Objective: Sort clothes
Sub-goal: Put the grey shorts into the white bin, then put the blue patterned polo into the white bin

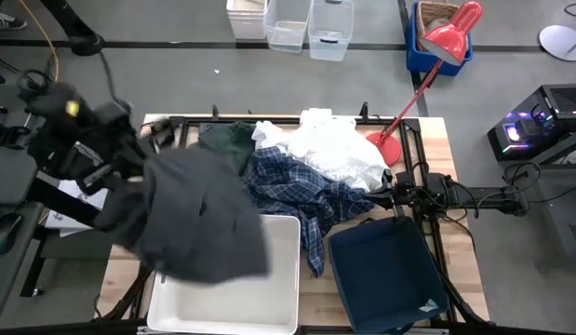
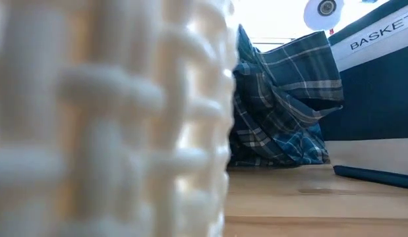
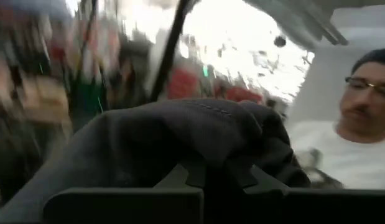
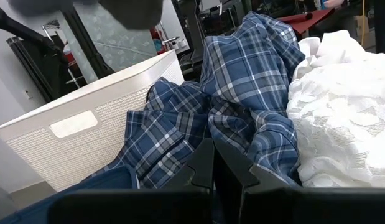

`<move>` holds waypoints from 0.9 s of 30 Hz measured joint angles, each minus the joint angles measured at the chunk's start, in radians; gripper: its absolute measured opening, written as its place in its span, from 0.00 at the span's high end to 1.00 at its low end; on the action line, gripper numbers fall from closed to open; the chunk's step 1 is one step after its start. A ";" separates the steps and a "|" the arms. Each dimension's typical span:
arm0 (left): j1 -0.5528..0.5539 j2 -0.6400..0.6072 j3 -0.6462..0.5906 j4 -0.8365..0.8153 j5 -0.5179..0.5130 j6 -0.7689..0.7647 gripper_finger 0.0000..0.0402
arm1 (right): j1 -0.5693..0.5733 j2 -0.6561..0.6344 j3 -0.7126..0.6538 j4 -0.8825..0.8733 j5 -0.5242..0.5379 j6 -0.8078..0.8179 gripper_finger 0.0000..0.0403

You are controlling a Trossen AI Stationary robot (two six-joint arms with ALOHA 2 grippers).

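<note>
On your wooden worktop (image 1: pixel 460 186) sit a white plastic bin (image 1: pixel 286 288) and a navy fabric bin (image 1: pixel 385 274). A red lamp (image 1: pixel 450 37) leans nearby; clear tubs (image 1: pixel 311 23) stand on the floor.

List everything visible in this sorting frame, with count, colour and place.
Grey garment: 1, dark grey, held up over the white bin's left side.
Plaid shirt: 1, blue-and-white, table centre, draped onto the bin rim.
Green garment: 1, dark green, table rear.
White pieces: several, white, rear right of the plaid.
White bin: 1, front left.
Navy bin: 1, front right.
Person: 1, white top, beyond the table.
Left gripper: shut on the grey garment.
Right gripper: shut, at the plaid shirt.
</note>
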 joint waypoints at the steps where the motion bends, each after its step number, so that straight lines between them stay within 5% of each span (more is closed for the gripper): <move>1: -0.021 0.006 0.000 -0.054 -0.005 -0.046 1.00 | 0.000 0.000 0.000 0.000 0.000 0.000 1.00; 13: -0.148 0.168 -0.164 -0.374 -0.021 -0.333 0.96 | 0.000 0.000 0.000 0.000 0.000 0.000 1.00; 27: -0.101 0.345 -0.184 -0.207 0.292 -0.473 0.55 | 0.000 0.000 0.000 0.000 0.000 0.000 1.00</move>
